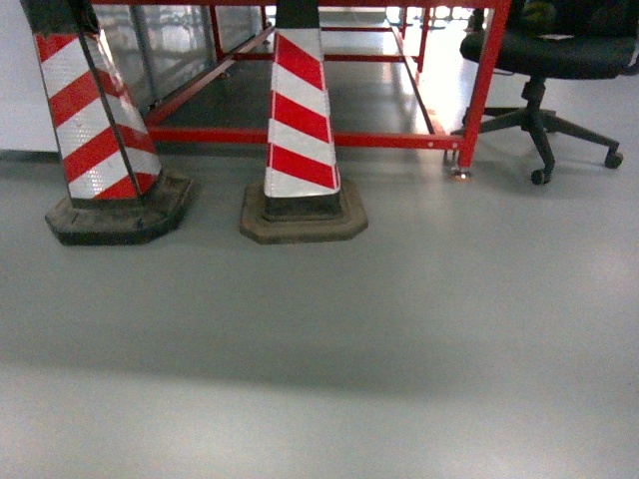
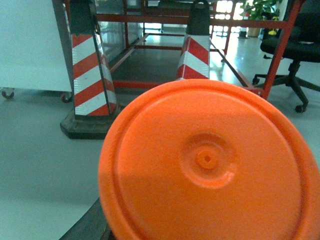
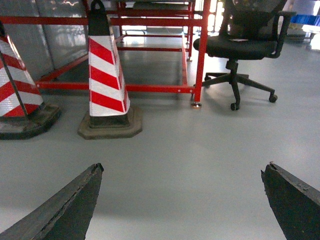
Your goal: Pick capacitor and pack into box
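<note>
Floor point(image 1: 319, 329), grey and smooth, takes up most of the head view. Two red-and-white striped cones stand on it on dark bases, one at the left point(image 1: 100, 110) and one nearer the middle point(image 1: 300, 120). Behind them runs a low red frame point(image 1: 300, 137), and a black chair point(image 1: 549, 60) on castors sits at the far right, just beside the frame's right post.

The capacitor point(image 2: 207, 160) is right up against the left wrist camera. It fills the lower right of that view as a round orange face with a raised ring and a small nub at its centre. Of the left gripper only a dark finger point(image 2: 86, 226) shows, at the bottom left and tight against the orange edge. It looks as if the capacitor is held there, but from this view I cannot tell whether the jaws are closed on it.

The right gripper point(image 3: 182, 167) hangs above bare floor with its jaws spread wide. Its two dark fingers point(image 3: 65, 210) sit at opposite bottom corners of that wrist view with nothing between them. Beyond it stand the same cones, frame and chair.
</note>
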`<state>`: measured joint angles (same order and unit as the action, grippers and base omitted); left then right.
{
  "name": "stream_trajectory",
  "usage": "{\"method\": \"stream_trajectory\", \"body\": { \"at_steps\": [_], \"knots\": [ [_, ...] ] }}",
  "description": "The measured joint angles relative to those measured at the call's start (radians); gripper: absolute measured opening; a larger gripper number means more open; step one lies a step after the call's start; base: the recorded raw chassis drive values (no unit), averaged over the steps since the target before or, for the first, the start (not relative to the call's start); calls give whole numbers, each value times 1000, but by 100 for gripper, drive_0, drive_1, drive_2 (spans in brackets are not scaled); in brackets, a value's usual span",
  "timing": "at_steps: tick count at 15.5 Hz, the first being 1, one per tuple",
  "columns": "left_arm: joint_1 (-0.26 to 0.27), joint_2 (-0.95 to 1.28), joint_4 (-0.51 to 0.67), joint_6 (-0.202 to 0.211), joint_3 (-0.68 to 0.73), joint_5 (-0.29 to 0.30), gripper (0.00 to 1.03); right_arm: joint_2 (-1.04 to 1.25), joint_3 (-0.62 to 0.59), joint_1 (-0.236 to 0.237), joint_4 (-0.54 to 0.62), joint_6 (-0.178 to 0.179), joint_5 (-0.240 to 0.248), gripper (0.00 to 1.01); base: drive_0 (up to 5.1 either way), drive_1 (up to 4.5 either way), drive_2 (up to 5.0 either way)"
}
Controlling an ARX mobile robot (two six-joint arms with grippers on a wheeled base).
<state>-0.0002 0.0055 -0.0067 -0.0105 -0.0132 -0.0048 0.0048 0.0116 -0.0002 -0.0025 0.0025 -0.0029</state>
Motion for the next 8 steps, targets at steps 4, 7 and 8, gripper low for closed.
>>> {"method": "stream_trajectory", "body": {
  "at_steps": [4, 7, 8],
  "knots": [
    [0, 0, 0, 0, 0, 4, 45, 0, 0, 0, -2, 0, 1, 98, 0, 0, 0],
    [0, 0, -1, 0, 0, 3, 45, 0, 0, 0, -4, 0, 1, 98, 3, 436, -431],
    [0, 0, 1, 0, 0, 3, 45, 0, 0, 0, -1, 0, 1, 98, 4, 438, -429]
  ]
}}
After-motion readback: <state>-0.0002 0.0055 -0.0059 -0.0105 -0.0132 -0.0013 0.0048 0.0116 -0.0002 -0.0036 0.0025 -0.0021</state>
